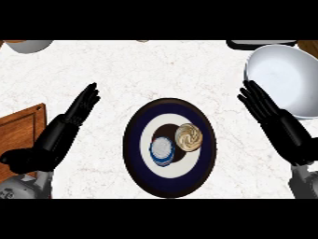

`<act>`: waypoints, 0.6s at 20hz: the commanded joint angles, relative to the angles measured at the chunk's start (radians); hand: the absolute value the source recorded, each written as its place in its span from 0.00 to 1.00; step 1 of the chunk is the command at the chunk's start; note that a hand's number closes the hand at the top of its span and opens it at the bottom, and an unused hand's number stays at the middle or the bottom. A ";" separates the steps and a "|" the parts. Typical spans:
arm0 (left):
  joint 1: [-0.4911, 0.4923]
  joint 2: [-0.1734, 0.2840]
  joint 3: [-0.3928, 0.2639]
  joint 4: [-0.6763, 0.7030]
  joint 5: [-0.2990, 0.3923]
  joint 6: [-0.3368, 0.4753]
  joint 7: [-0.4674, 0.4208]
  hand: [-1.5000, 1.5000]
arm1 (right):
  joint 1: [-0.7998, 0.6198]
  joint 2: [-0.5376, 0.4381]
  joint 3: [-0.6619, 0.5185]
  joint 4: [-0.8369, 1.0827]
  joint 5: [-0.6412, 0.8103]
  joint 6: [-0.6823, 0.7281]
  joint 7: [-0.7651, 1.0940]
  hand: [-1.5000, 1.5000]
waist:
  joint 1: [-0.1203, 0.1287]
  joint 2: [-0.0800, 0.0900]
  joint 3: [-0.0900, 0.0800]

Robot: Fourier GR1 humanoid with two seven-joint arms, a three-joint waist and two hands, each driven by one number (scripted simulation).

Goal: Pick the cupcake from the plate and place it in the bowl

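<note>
A dark blue plate (137, 154) with a white ring lies at the middle of the white marble counter. On it lies a tipped cupcake: its beige swirled top (188, 137) faces up-right and its blue-and-white wrapper base (162, 150) points down-left. The large white bowl (288, 77) stands at the upper right. My right hand (285, 128) is open with straight fingers, between plate and bowl, just below the bowl's rim. My left hand (58, 135) is open too, left of the plate, touching nothing.
A wooden cutting board (10, 140) lies at the left edge. A pale dish (29, 45) shows at the top left, and a dark object (251, 44) sits at the top edge beside the bowl.
</note>
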 commanded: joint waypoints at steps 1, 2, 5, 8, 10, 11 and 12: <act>-0.045 -0.048 0.003 -0.013 0.007 0.005 0.073 0.50 | 0.029 0.029 0.020 -0.068 0.138 -0.132 0.021 1.00 | 0.032 -0.003 -0.008; 0.007 -0.033 0.022 0.041 0.035 -0.007 0.032 0.50 | 0.058 0.014 0.031 -0.115 0.211 -0.217 0.033 1.00 | 0.021 -0.005 -0.010; 0.038 -0.086 0.035 0.071 0.080 0.045 0.070 0.50 | 0.056 -0.037 0.023 -0.131 0.428 -0.394 0.060 1.00 | -0.008 -0.011 -0.015; 0.094 -0.098 0.037 0.068 0.103 0.058 0.076 0.50 | 0.135 -0.107 -0.096 -0.025 0.549 -0.570 0.179 1.00 | -0.072 -0.019 -0.027; 0.088 -0.116 0.038 0.073 0.120 0.058 0.085 0.50 | 0.168 0.016 -0.057 -0.100 0.639 -0.738 0.142 0.00 | -0.037 -0.016 -0.014; 0.045 -0.119 0.045 0.076 0.134 0.047 0.107 0.50 | 0.183 0.050 0.041 -0.132 0.743 -0.777 0.142 0.00 | -0.020 -0.011 -0.014; 0.058 -0.138 0.025 0.082 0.118 0.052 0.086 0.50 | 0.210 0.082 0.136 -0.198 0.812 -0.788 0.143 0.00 | 0.000 -0.011 -0.013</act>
